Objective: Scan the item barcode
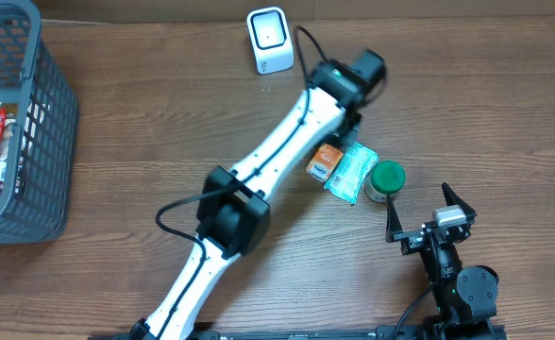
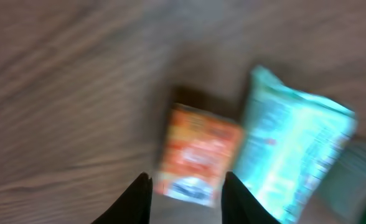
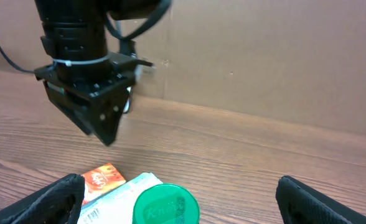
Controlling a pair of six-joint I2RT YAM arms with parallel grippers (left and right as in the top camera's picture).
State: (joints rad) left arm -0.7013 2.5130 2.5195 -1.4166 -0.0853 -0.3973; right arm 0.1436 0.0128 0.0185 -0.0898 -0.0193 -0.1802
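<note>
A small orange packet [image 1: 326, 161] lies flat on the wooden table beside a teal pouch [image 1: 351, 172] and a green-lidded jar [image 1: 386, 178]. The white barcode scanner [image 1: 270, 40] stands at the back. In the left wrist view my left gripper [image 2: 188, 190] hovers over the orange packet [image 2: 198, 152], its jaws a little apart and nothing between them. The right wrist view shows the left gripper [image 3: 108, 134] hanging clear above the orange packet [image 3: 102, 177]. My right gripper [image 1: 419, 203] stands wide open and empty near the front edge, facing the jar [image 3: 166, 205].
A grey mesh basket [image 1: 42, 113] holding a few packets sits at the far left. The left arm stretches diagonally across the middle of the table. A cardboard wall [image 3: 264, 56] closes off the back.
</note>
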